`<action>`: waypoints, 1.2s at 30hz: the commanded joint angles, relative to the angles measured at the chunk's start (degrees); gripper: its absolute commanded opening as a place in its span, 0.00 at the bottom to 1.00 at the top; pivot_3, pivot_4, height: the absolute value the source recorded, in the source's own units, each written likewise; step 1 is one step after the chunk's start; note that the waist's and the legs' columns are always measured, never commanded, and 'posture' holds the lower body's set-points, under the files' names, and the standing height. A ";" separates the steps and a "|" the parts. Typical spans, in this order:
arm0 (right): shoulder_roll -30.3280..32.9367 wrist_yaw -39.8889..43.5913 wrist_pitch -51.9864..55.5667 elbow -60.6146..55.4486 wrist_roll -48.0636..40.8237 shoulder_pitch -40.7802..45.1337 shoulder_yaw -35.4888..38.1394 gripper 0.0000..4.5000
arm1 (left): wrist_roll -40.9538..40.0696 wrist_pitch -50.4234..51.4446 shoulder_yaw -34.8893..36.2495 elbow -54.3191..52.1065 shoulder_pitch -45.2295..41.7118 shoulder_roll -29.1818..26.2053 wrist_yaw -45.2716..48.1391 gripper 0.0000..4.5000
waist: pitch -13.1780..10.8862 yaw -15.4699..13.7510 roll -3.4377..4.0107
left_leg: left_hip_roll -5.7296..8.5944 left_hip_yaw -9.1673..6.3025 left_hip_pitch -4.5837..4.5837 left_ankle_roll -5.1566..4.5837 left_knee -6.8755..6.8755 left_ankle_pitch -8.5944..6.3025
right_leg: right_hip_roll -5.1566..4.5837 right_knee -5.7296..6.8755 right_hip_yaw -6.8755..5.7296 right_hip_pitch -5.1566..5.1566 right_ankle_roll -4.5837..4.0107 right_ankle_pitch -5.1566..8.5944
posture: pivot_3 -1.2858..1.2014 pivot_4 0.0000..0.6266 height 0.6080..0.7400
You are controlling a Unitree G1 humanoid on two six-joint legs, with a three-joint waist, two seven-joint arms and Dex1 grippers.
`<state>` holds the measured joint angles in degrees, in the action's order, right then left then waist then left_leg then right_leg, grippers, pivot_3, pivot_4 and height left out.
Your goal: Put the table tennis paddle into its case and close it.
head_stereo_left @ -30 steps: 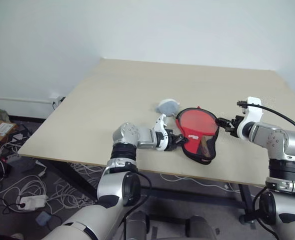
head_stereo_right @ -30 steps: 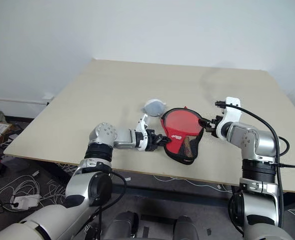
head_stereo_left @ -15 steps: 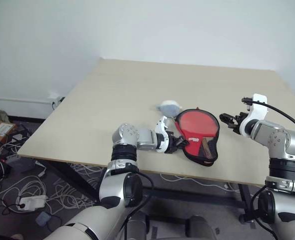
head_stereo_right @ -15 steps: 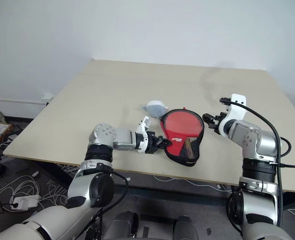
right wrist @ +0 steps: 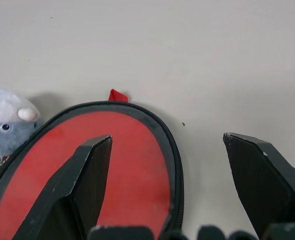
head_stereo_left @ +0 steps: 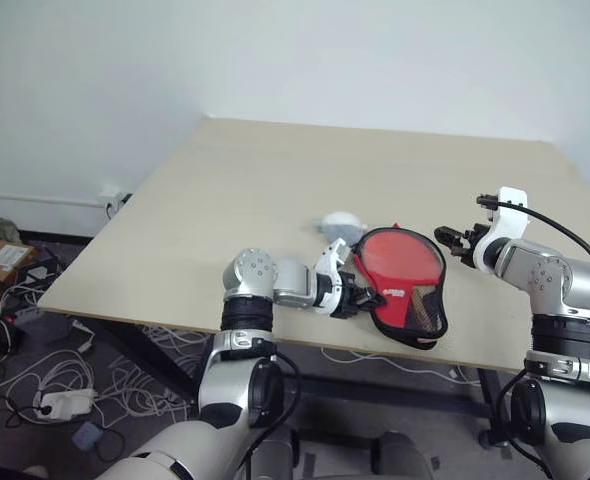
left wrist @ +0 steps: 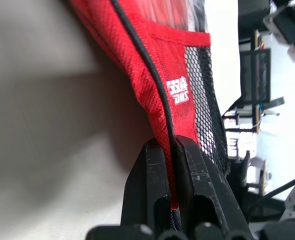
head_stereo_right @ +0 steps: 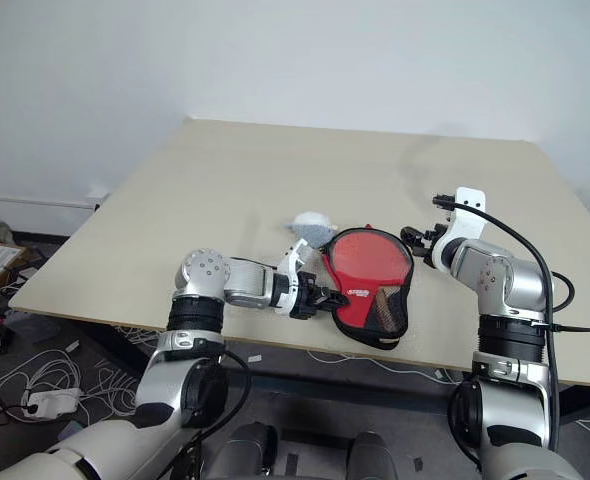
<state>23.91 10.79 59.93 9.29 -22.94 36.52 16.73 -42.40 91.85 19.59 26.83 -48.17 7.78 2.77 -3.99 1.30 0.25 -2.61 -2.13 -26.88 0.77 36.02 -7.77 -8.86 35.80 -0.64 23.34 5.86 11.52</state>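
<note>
The red case (head_stereo_left: 400, 283), edged in black, lies flat near the table's front edge. Its round end points away from me and its black mesh patch (head_stereo_right: 387, 308) is at the near end. My left gripper (head_stereo_left: 359, 297) is shut on the case's left rim, and the red fabric and black edging run between its fingers (left wrist: 157, 165). A brownish shape behind the mesh looks like the table tennis paddle's handle (head_stereo_right: 383, 298); the rest of the paddle I cannot make out. Just right of the case's round end my right gripper (head_stereo_left: 454, 243) stands open, holding nothing.
A small grey-blue and white plush thing (head_stereo_left: 339, 222) lies against the case's far left side, also seen from the right wrist (right wrist: 5, 120). The light wooden table (head_stereo_left: 275, 180) stretches bare beyond it. Cables lie on the floor at the left.
My left gripper drew back toward the table's front edge, dragging the case's rim with it. The case slid slightly nearer and rightward. The right gripper stayed by the case's round end.
</note>
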 commanded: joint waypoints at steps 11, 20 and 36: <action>0.07 -0.08 -1.35 0.57 0.87 2.59 -0.05 0.86 | -21.99 0.65 -8.69 2.58 2.71 6.09 -12.19 0.01 | 0.00 -0.01 0.00 | 0.00 -0.01 0.00 0.00 0.01 0.00 | 0.00 -0.02 0.00 -0.01 -0.04 0.02 | 0.52 0.00 0.61; 0.42 0.85 -2.04 2.71 1.64 3.94 -1.49 0.86 | -37.84 0.65 -11.38 2.64 6.14 5.78 -25.78 0.01 | 0.01 -0.04 0.01 | 0.01 -0.01 0.00 -0.01 0.04 0.00 | 0.00 -0.03 0.01 -0.04 -0.05 0.03 | 0.52 0.00 0.61; 0.28 1.31 -3.34 4.52 2.66 4.67 -2.13 0.86 | -42.50 0.65 -9.49 -0.16 7.15 2.12 -36.09 0.60 | 0.02 -0.07 0.04 | 0.04 -0.03 0.08 0.03 0.10 0.00 | 0.00 -0.05 0.01 -0.05 -0.16 -0.16 | 0.52 0.00 0.61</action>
<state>23.80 11.83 58.01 14.75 -20.30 38.75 14.13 -82.40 92.11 10.39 26.86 -39.84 7.78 -33.53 -3.97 1.23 0.28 -2.57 -2.16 -26.80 0.80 36.13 -7.77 -8.86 35.75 -0.63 23.28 5.71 11.36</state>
